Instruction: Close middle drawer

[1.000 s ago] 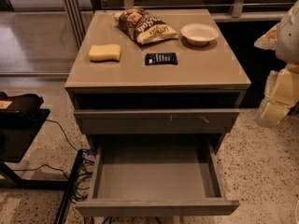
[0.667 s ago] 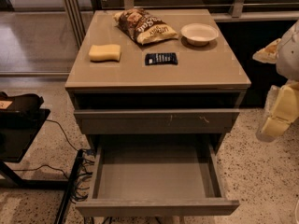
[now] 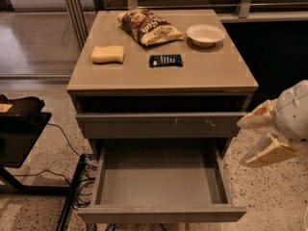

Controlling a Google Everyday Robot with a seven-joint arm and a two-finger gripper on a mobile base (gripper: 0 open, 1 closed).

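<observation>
Camera view has the middle drawer [image 3: 161,213] pulled well out at the cabinet's foot and my gripper [image 3: 242,142] off its right side, fingers spread apart — I could snag that thin wall, or push off-centre and jam it.

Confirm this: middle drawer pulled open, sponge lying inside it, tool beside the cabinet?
No. The camera view shows the sponge on top of the cabinet; the middle drawer is open but empty, and the tool hangs beside the cabinet.
</observation>
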